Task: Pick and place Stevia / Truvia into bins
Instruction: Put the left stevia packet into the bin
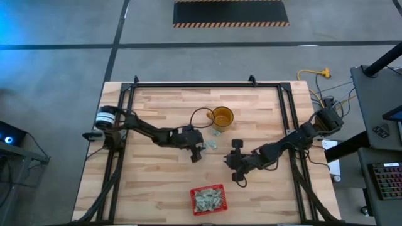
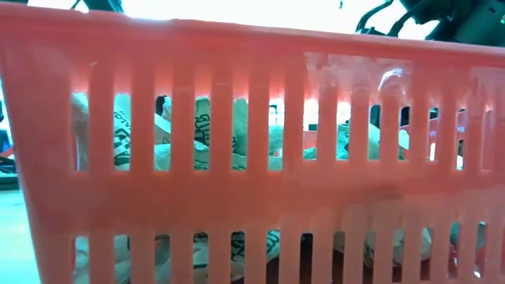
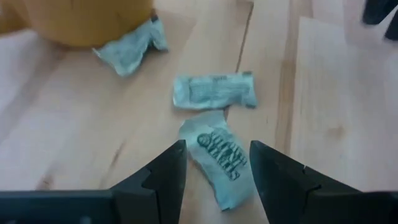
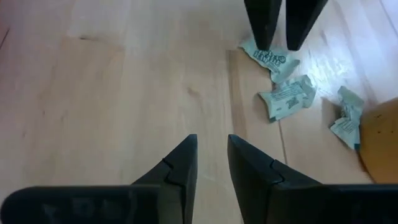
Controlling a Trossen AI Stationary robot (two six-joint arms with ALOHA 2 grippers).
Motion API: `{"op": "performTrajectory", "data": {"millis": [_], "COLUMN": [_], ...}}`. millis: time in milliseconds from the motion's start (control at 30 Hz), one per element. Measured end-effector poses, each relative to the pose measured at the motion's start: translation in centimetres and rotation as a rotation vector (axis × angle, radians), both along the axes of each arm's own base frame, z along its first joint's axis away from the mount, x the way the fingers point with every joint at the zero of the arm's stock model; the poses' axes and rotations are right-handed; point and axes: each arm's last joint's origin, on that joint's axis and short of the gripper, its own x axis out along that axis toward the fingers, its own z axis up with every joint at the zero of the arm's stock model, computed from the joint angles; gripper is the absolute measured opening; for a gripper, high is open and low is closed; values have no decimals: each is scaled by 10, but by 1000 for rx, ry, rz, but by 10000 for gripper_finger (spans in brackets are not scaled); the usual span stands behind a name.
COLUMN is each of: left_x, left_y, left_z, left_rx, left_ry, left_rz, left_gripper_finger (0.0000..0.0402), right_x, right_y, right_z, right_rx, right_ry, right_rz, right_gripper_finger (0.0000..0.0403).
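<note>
Three pale green Stevia packets lie flat on the wood beside the yellow mug (image 1: 222,117): one (image 3: 219,165) between my left gripper's fingers, one (image 3: 214,91) just beyond it, and a crumpled one (image 3: 130,46) against the mug's foot. My left gripper (image 3: 217,146) (image 1: 196,154) is open, slanting down, with a finger on either side of the nearest packet and not closed on it. My right gripper (image 4: 212,138) (image 1: 231,162) hovers over bare wood to the right of the packets, open by a narrow gap, with nothing between its fingers. The red bin (image 1: 207,188) near the front edge holds several packets (image 1: 209,199).
The mug stands just behind the loose packets. The two grippers face each other a short way apart at the table's middle. In the low view the bin's slotted red wall (image 2: 237,197) fills the picture. Black frame rails (image 1: 286,119) run along the table's sides.
</note>
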Motion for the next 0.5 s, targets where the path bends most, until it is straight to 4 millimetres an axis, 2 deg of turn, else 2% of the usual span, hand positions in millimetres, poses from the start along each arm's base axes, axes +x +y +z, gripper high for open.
{"op": "performTrajectory", "data": {"millis": [233, 333, 500], "left_x": [2, 1, 1], "left_y": [-1, 0, -2], "left_z": [-11, -11, -10], "left_rx": [-8, 0, 21], "left_ry": [31, 37, 41], "left_rz": [-11, -16, -52], "left_gripper_finger": [148, 110, 16], "right_x": [-1, -1, -1], "right_y": [0, -1, -1], "right_z": [-1, -1, -2], "right_rx": [-2, -2, -3], "right_ry": [5, 5, 6], "right_rz": [0, 0, 0], "right_gripper_finger": [70, 66, 63]}}
